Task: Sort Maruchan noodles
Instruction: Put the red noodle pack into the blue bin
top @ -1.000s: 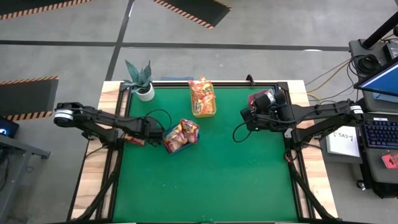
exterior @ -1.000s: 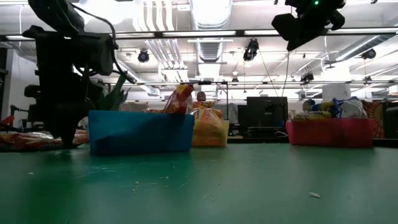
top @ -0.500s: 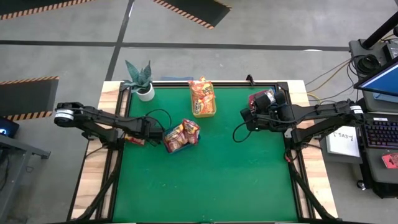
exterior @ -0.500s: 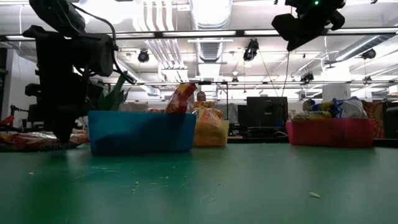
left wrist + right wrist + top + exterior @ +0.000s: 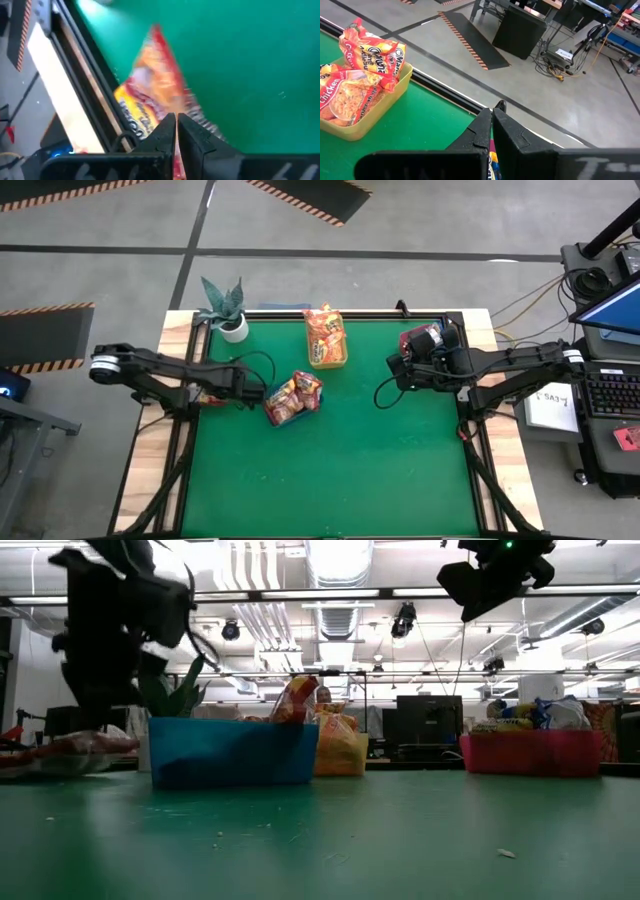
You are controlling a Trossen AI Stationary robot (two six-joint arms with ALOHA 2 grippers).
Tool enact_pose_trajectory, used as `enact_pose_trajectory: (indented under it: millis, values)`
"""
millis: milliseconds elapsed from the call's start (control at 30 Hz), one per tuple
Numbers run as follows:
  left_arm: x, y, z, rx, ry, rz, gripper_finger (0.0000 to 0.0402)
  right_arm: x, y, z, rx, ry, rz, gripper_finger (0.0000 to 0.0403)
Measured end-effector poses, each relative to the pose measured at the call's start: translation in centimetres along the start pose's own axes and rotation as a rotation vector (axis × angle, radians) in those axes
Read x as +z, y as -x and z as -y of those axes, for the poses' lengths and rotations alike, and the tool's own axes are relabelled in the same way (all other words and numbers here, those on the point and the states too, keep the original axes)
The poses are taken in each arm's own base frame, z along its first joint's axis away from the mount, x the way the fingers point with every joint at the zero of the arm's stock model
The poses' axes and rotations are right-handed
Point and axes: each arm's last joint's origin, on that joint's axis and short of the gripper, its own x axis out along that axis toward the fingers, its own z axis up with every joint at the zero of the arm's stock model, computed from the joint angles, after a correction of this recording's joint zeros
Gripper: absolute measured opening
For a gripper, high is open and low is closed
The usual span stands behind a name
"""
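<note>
A Maruchan noodle packet (image 5: pixel 157 95), orange and yellow with a red edge, lies beneath the left gripper (image 5: pixel 176 125), whose two dark fingers are pressed together above the packet's lower end; the packet is at the left border of the green table (image 5: pixel 340 450), just beside the black frame rail and the wooden edge. In the low view this packet (image 5: pixel 70 750) shows resting on the mat beneath the left arm, to the left of the blue bin (image 5: pixel 233 751). In the high view the left gripper (image 5: pixel 248 392) sits close to the blue bin (image 5: pixel 268 417), which holds several more packets (image 5: pixel 292 397) piled above its rim. Farther back on the table the yellow bin (image 5: pixel 344 356) is filled with orange packets (image 5: pixel 325 335); the right wrist view shows these (image 5: pixel 362 67) heaped in the yellow bin (image 5: pixel 380 112), labels facing up. The red bin (image 5: pixel 530 753) stands at the table's far right corner with packets in it, under the right arm. The right gripper (image 5: pixel 491 120) hovers high above that corner with its fingers closed together and nothing between them. A small potted plant (image 5: pixel 224 308) stands at the far left corner, beside the table's edge
</note>
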Motion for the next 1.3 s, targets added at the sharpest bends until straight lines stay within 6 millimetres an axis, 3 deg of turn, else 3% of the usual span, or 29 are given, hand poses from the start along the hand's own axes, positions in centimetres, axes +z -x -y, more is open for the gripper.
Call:
enact_pose_trajectory:
  millis: [233, 500, 633, 800, 867, 933, 1067, 1300]
  values:
    - [0.7, 2.5, -1.4, 0.055, -0.038, -0.029, 0.0, 0.0, 0.0, 0.0, 0.0, 0.011, 0.0, 0.0009]
    - [0.9, 2.9, -1.5, -0.025, 0.071, -0.068, 0.0008, 0.0, 0.0, 0.0, 0.0, 0.035, 0.0, 0.0009]
    - [0.8, 3.0, -1.4, -0.086, 0.084, -0.127, 0.0053, 0.0, 0.0, 0.0, 0.0, 0.053, -0.001, 0.0009]
    - [0.6, 3.2, -1.6, -0.133, 0.085, -0.152, 0.0149, 0.0, 0.0, 0.0, 0.0, 0.072, -0.001, 0.0009]
    - [0.6, 3.3, -1.4, -0.162, 0.005, -0.136, 0.0186, 0.0, 0.0, 0.0, 0.0, 0.081, -0.001, 0.0009]
    - [0.3, 3.6, -0.9, -0.218, -0.185, -0.126, 0.0214, 0.0, 0.0, 0.0, -0.001, 0.096, -0.001, 0.0009]
    - [-0.6, 4.1, 0.2, -0.297, -0.506, -0.08, 0.024, -0.1, 0.0, 0.0, -0.002, 0.101, -0.003, 0.0009]
    - [-1.5, 2.4, 1.0, -0.306, -0.523, -0.062, 0.0233, -0.1, 0.0, 0.0, -0.002, 0.114, -0.003, 0.0009]
